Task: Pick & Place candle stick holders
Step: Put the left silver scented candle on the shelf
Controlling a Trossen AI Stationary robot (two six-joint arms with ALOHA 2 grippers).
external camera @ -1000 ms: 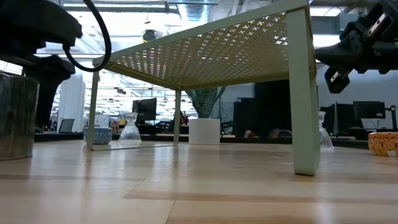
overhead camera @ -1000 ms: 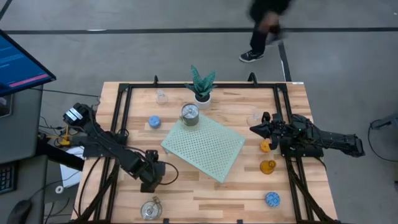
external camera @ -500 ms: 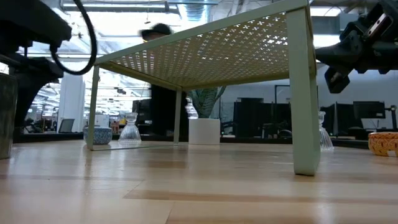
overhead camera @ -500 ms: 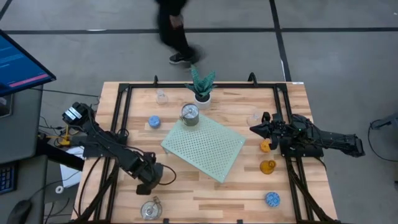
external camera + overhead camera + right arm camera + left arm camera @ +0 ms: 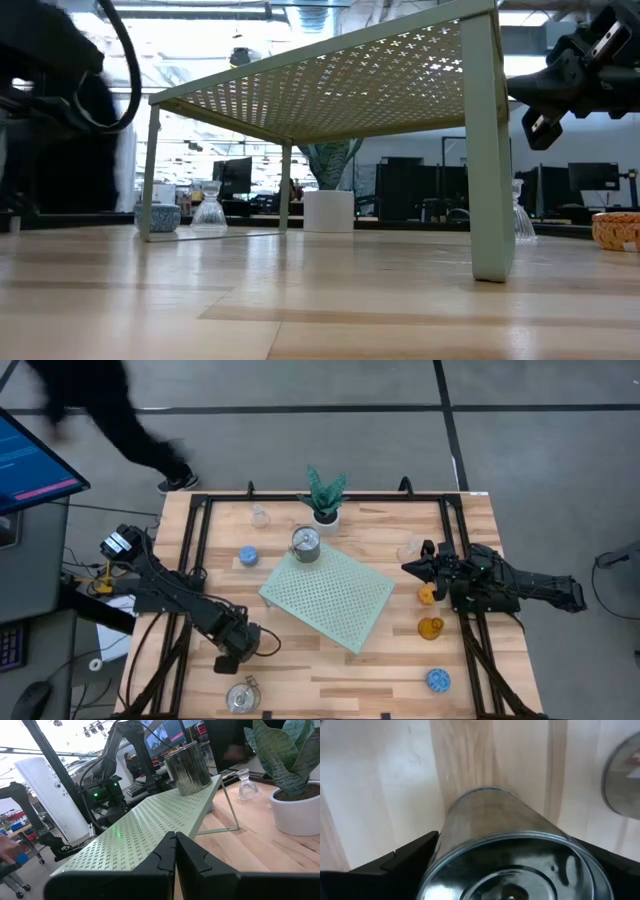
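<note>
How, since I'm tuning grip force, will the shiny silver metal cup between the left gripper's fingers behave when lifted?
The shiny silver metal cup looks rigid, so it should not flex in the left gripper. Its polished wall probably gives little friction and may slip. Round-sided, it would likely roll if laid sideways on the wooden table.

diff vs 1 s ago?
The left gripper slid toward the table's near edge, with a silver holder between its fingers. A person walked leftward behind the table. Right gripper, shelf, plant and other holders unchanged.
</note>
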